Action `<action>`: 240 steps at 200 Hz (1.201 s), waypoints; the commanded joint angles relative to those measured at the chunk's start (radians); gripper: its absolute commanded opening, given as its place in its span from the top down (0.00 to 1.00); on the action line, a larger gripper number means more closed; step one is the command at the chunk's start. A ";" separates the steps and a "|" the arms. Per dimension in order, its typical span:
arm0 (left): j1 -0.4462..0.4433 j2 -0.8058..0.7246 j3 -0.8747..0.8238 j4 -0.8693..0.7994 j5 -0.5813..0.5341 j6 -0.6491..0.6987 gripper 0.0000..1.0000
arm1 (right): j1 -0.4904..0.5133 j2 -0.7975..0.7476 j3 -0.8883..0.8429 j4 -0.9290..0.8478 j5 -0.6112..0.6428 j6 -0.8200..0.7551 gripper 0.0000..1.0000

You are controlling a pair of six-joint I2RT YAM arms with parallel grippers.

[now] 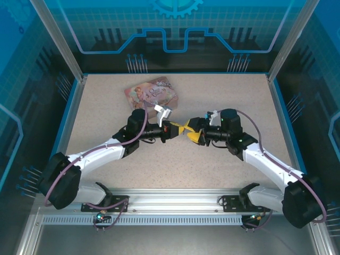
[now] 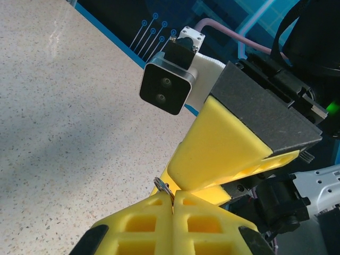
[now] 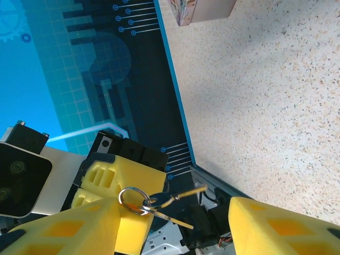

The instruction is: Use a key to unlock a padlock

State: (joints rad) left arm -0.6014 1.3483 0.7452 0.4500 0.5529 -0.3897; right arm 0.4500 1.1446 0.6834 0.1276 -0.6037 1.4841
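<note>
A small metal ring carries two thin keys; one key points right and the other slants down beside it. My left gripper is shut on the ring, which pokes out at its yellow fingertips. My right gripper is open, and the keys hang in the gap between its yellow fingers without being clamped. In the top view the left gripper and the right gripper meet tip to tip above the middle of the table. The padlock is out of view.
A pink illustrated tin lies at the back of the speckled table, behind the left arm; its corner appears in the right wrist view. Blue walls close in the table's sides and back.
</note>
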 commanded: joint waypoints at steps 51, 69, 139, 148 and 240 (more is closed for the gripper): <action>-0.005 0.023 -0.005 0.016 -0.002 0.019 1.00 | 0.029 0.038 0.042 0.065 -0.002 0.072 0.49; -0.005 0.026 -0.006 0.022 0.001 0.014 1.00 | 0.031 0.045 0.042 0.078 -0.001 0.080 0.52; -0.005 0.019 -0.019 0.024 0.017 0.009 1.00 | 0.021 0.046 0.060 0.041 0.028 0.027 0.77; -0.005 0.016 -0.021 0.023 0.019 0.009 1.00 | 0.021 0.041 0.062 0.033 0.033 0.015 0.81; -0.005 0.013 -0.021 0.048 0.044 -0.009 1.00 | 0.007 0.005 0.075 -0.047 0.067 -0.162 1.00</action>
State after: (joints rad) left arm -0.5957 1.3693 0.7307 0.4541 0.5472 -0.3939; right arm 0.4618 1.1713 0.7208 0.1112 -0.5529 1.4136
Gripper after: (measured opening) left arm 0.053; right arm 0.045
